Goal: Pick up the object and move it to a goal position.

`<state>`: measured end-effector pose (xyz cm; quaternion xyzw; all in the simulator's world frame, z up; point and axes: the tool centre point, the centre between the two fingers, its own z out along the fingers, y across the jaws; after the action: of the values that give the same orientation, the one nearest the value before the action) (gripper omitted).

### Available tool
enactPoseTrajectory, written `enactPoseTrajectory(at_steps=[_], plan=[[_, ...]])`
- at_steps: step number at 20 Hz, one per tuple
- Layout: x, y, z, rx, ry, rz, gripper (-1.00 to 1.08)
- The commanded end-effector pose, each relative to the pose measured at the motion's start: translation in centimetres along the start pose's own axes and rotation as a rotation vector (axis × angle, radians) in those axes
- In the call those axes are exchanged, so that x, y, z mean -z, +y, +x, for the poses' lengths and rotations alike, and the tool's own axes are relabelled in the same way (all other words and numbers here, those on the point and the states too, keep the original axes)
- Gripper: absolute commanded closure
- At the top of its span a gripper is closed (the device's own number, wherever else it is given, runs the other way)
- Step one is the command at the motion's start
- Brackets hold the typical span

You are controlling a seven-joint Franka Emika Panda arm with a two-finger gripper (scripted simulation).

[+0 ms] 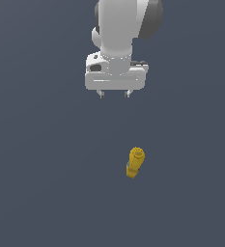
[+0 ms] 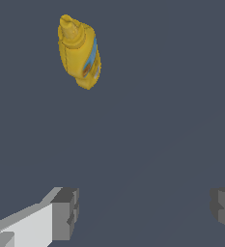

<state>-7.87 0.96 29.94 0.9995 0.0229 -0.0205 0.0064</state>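
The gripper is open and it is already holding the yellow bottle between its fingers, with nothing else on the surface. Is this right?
Not quite. The gripper is open, but it holds nothing: the yellow bottle sits apart from it on the surface, and the wrist view shows the bottle well clear of the fingers. The rest is correct.

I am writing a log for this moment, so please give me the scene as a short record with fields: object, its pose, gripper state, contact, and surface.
object: mustard-yellow bottle with a blue label on its side
pose: seems to be standing upright on the surface
gripper: gripper open, fingers wide apart, nothing between them
contact: none; the bottle is clear of the gripper
relative position: bottle lower in the exterior view and slightly toward its right
surface: plain dark grey floor
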Motion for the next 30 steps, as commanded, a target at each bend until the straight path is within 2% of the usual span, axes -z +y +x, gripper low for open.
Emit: enactPoseTrajectory(at_steps=[1, 4, 9, 18, 24, 30], plan=[[0.0, 0.0, 0.0, 0.000, 0.000, 0.000, -0.92], [0.0, -0.6, 0.1, 0.009, -0.002, 0.001, -0.92], [-0.2, -3.1, 0.3, 0.048, -0.010, 0.003, -0.92], [-0.2, -3.3, 1.1, 0.033, -0.008, 0.004, -0.92], [-0.5, -3.8, 3.3, -0.015, -0.003, 0.006, -0.92], [-1.3, -4.6, 6.8, -0.096, 0.006, 0.009, -0.92]])
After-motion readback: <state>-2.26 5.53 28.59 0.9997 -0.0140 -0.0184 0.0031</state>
